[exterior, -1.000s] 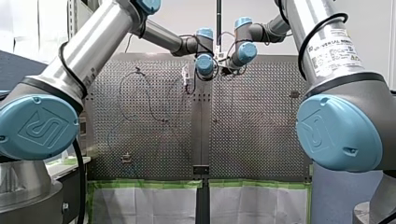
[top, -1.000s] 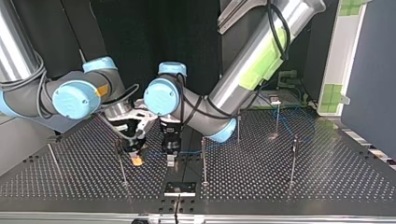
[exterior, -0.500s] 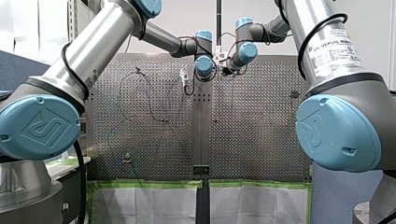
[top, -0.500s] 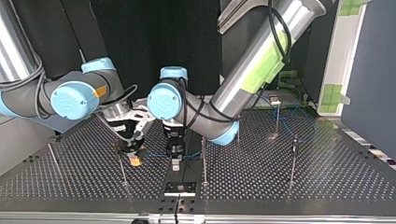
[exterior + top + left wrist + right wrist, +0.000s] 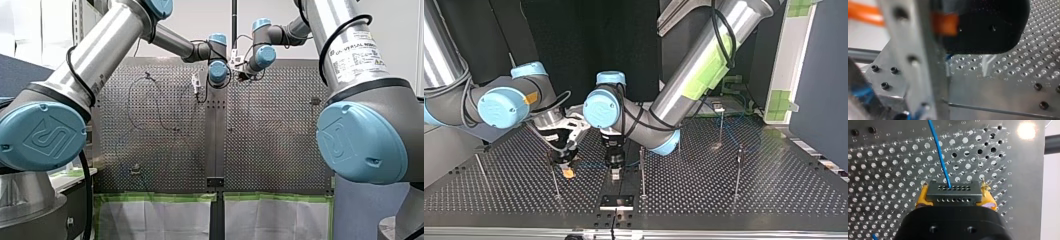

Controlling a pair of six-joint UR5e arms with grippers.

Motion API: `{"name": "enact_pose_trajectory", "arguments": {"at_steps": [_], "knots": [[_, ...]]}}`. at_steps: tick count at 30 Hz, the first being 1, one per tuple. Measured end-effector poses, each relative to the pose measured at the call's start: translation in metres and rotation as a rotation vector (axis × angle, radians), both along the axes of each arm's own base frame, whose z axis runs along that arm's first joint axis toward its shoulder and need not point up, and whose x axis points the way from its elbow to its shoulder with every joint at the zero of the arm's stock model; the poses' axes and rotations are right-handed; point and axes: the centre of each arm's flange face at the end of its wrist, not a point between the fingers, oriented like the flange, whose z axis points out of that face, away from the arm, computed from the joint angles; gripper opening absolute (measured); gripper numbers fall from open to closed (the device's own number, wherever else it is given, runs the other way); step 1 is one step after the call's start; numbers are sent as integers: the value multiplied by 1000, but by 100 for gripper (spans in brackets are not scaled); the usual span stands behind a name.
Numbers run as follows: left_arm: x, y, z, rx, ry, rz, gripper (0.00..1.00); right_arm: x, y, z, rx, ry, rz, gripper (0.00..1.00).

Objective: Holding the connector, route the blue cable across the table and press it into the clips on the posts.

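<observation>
Top view: you see both arms meeting low over the table (image 5: 734,200), near its middle. The right gripper (image 5: 568,171) sits at this view's left, and the left gripper (image 5: 615,173) is just beside it, toward the view's right.
Right gripper: clamped on the connector (image 5: 953,192). In the right wrist view you find its yellow pads (image 5: 989,198) pressed against the connector's two ends.
Connector: a grey block with two rows of small holes, held over the table.
Cable (image 5: 938,152): blue and thin. It leaves the connector's far row of holes and runs away ahead of the right gripper over the table. In the top view you can follow a faint blue line from the right gripper across to the left gripper. More blue loops lie on the table well off toward that view's right.
Left gripper: points straight down, its tip close to the table. You cannot tell whether it is apart or together, as the left wrist view is blurred.
Posts (image 5: 737,172): thin upright rods. One post (image 5: 555,182) stands just beside the right gripper, and another post (image 5: 642,175) stands just beside the left gripper. The rest stand well apart toward the top view's right, except one at its far left.
Front view: you see the two arms reaching to the table's far middle, wrists near each other. Cable loops show on the table at this view's left.
</observation>
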Motion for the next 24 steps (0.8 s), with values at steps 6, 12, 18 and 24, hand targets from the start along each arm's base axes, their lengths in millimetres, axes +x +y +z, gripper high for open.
{"name": "enact_pose_trajectory", "arguments": {"at_steps": [6, 12, 18, 24], "knots": [[-2, 3, -2, -20, 18, 21, 0, 0, 0, 0, 1, 1, 1, 0], [-9, 4, -11, -18, 54, 25, 0, 1, 1, -1, 2, 2, 3, 0], [-17, 7, -12, -19, 56, 29, 0, 2, 3, -7, 12, 8, 4, 0], [-31, 12, 4, -37, 10, 1, 0, 3, 7, -13, 27, 10, 9, 0]]}}
